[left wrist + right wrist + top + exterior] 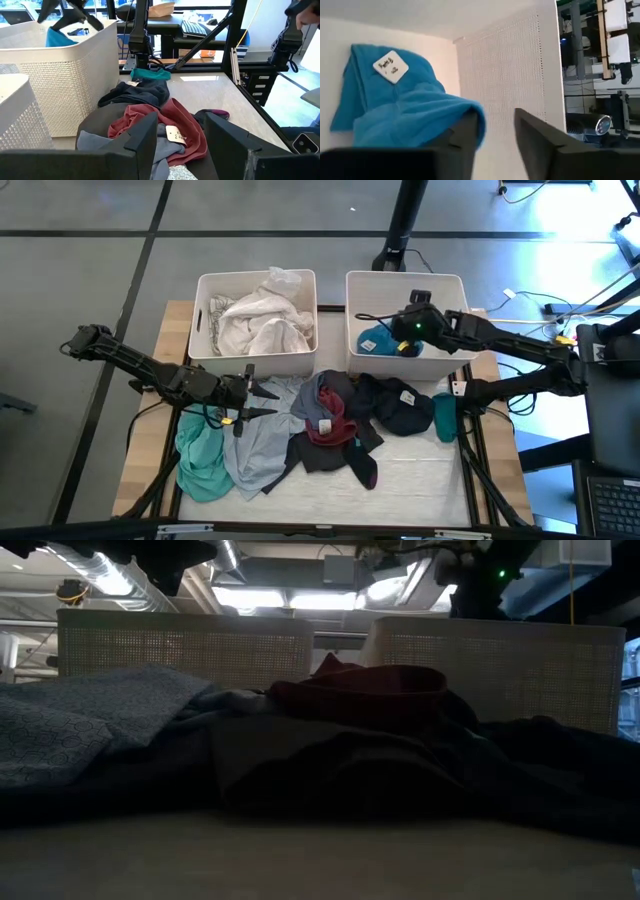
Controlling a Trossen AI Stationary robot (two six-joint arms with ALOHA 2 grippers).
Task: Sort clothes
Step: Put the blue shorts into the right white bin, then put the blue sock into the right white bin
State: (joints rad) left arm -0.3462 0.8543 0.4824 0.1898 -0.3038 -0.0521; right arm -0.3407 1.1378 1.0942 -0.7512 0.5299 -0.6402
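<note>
My left gripper [264, 402] is open well above the pale grey-blue garment [255, 448] at the left of the pile; in the left wrist view [180, 145] its fingers frame the dark red garment [175, 120] without touching it. My right gripper [398, 332] is open inside the right white bin [400, 366], with the bright blue garment [395, 105] still hanging from it. White clothes [260, 320] fill the left bin [250, 366]. Teal-green [200, 462], dark red [325, 422] and black [400, 406] garments lie on the table. My right gripper's one finger [465, 132] stands against a raised fold of the blue garment [462, 107], coming from above. It still touches the cloth. The garment hangs from the finger into the bin, its white tag [390, 66] up.
The two bins stand side by side at the table's far edge. A second small teal piece [445, 416] lies at the pile's right end. Bare tabletop [420, 480] shows near the front right. Desks and frames [235, 60] stand beyond the table.
</note>
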